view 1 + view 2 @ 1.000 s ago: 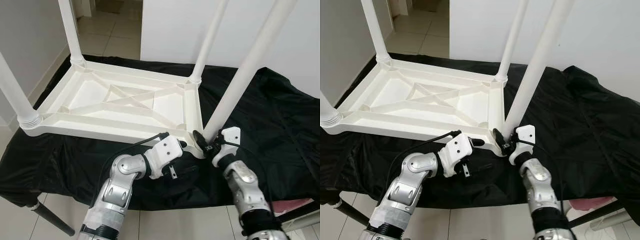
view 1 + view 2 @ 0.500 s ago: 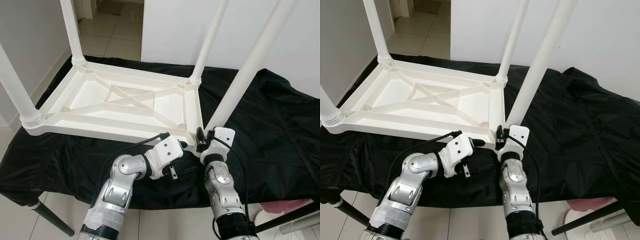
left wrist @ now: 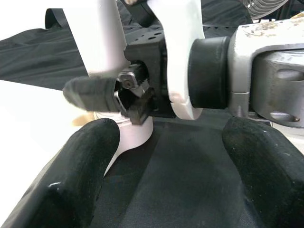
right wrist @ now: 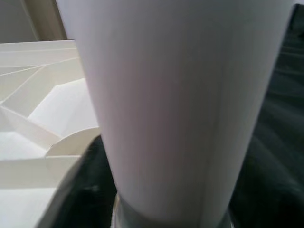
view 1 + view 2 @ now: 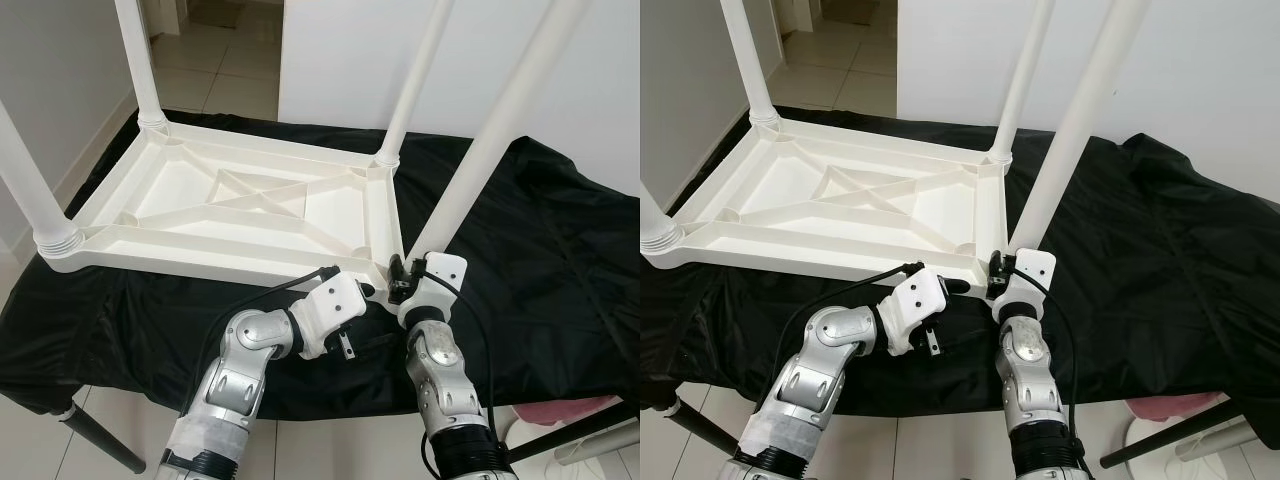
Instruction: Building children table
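Three table legs (image 5: 480, 150) cut off by the upper edge

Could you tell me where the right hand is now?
The right hand is at the tabletop's near right corner, at the base of the tilted leg.

One white upturned table top (image 5: 240, 205) lies on one black cloth (image 5: 560, 250) covering the surface. Four white legs (image 5: 480, 150) rise from its corners. Two silver arms reach in, each ending in one end effector: left end effector (image 5: 362, 290), right end effector (image 5: 398, 278).

Head eyes look down on the upturned table (image 5: 250, 205); wrist cameras sit close at its near-right leg (image 4: 180, 109)
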{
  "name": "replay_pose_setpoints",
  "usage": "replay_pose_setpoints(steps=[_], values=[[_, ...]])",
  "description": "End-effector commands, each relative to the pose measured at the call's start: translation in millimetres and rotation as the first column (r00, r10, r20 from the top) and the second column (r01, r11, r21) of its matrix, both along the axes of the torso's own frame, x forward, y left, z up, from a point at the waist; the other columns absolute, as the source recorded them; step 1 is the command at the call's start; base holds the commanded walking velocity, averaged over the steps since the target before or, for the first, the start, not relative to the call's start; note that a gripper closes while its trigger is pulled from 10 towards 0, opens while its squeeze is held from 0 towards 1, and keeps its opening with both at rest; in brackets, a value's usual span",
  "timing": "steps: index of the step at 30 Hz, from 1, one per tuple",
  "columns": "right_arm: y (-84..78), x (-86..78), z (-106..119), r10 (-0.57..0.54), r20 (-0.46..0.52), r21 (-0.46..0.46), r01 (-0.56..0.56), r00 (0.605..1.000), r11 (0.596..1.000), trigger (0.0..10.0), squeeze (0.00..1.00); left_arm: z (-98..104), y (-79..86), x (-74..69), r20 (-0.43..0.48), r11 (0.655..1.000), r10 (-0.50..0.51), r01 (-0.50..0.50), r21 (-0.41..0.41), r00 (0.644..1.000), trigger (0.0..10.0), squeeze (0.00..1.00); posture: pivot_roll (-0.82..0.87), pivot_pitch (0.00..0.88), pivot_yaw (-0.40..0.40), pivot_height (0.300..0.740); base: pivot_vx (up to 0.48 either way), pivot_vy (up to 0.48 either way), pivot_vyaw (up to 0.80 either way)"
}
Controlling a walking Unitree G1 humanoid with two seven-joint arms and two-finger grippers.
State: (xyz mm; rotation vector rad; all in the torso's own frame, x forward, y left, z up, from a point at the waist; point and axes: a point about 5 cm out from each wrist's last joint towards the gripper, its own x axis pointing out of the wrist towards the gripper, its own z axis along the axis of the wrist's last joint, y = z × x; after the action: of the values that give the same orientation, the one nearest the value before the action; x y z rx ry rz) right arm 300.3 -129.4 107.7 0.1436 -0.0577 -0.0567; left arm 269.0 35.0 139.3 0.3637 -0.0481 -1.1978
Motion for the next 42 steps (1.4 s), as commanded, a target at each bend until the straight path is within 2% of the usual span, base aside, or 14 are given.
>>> replay_pose_setpoints(steps=[1, 6, 11, 16, 17, 24, 27, 29, 34, 39, 42], values=[[-0.2, -3.2, -1.1, 0.015, 0.01, 0.013, -0.015, 1.0, 1.0, 10.0, 1.0, -0.6, 1.3, 9.0, 0.036, 0.973, 0.227, -0.225, -0.058, 0.973, 10.0, 0.0, 0.0, 0.0, -0.116, 0.74, 0.0, 0.0, 0.0], [-11.8, -10.7, -1.2, 0.026, 0.035, -0.01, -0.026, 0.999, 1.0, 10.0, 1.0, -0.8, 1.2, 8.5, 0.037, 0.973, 0.225, -0.223, -0.056, 0.974, 10.0, 0.0, -0.01, 0.0, -0.115, 0.74, 0.0, 0.0, 0.0], [-15.2, -13.7, -2.4, 0.033, 0.039, -0.017, -0.032, 0.999, 0.999, 10.0, 1.0, -0.9, 1.6, 8.7, 0.037, 0.974, 0.223, -0.221, -0.055, 0.974, 10.0, 0.0, -0.01, 0.0, -0.115, 0.74, 0.0, 0.0, 0.0], [-18.3, -23.8, -8.5, 0.092, 0.044, -0.055, -0.089, 0.995, 0.995, 10.0, 1.0, 0.3, 1.8, 10.2, 0.048, 0.974, 0.225, -0.222, -0.054, 0.973, 10.0, 0.0, -0.02, 0.0, -0.107, 0.74, 0.0, 0.0, 0.0], [-19.2, -27.3, -10.2, 0.106, 0.046, -0.055, -0.103, 0.993, 0.993, 10.0, 0.0, 0.1, 2.1, 10.0, 0.054, 0.973, 0.227, -0.225, -0.052, 0.972, 10.0, 0.0, -0.02, 0.0, -0.103, 0.74, 0.0, 0.0, 0.0], [-27.8, -35.7, -13.3, 0.157, 0.06, -0.092, -0.151, 0.986, 0.984, 10.0, 0.0, -1.9, 5.6, 8.8, 0.056, 0.973, 0.23, -0.227, -0.047, 0.972, 10.0, 0.0, -0.03, 0.002, -0.096, 0.74, 0.0, 0.0, 0.0], [-32.6, -35.4, -12.9, 0.156, 0.061, -0.107, -0.149, 0.986, 0.983, 10.0, 0.0, -1.4, 6.8, 8.6, 0.056, 0.973, 0.23, -0.228, -0.048, 0.971, 10.0, 0.0, -0.04, 0.007, -0.09, 0.74, 0.0, 0.0, 0.0], [-43.4, -31.2, -6.7, 0.216, 0.08, -0.141, -0.203, 0.973, 0.969, 10.0, 0.0, 0.2, 9.1, 7.5, 0.038, 0.973, 0.224, -0.222, -0.064, 0.974, 10.0, 0.0, -0.05, 0.005, -0.08, 0.74, 0.0, 0.0, 0.0], [-50.6, -27.7, -0.3, 0.27, 0.094, -0.158, -0.254, 0.958, 0.954, 10.0, 0.0, 0.1, 10.4, 6.3, 0.029, 0.976, 0.209, -0.207, -0.065, 0.978, 10.0, 0.0, -0.06, 0.005, -0.078, 0.74, 0.0, 0.0, 0.0], [-62.1, -19.9, 8.0, 0.386, 0.077, -0.201, -0.365, 0.919, 0.909, 10.0, 0.0, -0.3, 13.0, 6.0, 0.026, 0.983, 0.177, -0.176, -0.052, 0.984, 10.0, 0.0, -0.06, 0.002, -0.074, 0.74, 0.0, 0.0, 0.0], [-63.1, -15.4, 10.3, 0.432, 0.068, -0.211, -0.41, 0.899, 0.887, 10.0, 0.0, 0.8, 12.5, 6.2, 0.022, 0.985, 0.165, -0.164, -0.054, 0.986, 10.0, 0.0, -0.07, 0.0, -0.075, 0.74, 0.0, 0.0, 0.0]])
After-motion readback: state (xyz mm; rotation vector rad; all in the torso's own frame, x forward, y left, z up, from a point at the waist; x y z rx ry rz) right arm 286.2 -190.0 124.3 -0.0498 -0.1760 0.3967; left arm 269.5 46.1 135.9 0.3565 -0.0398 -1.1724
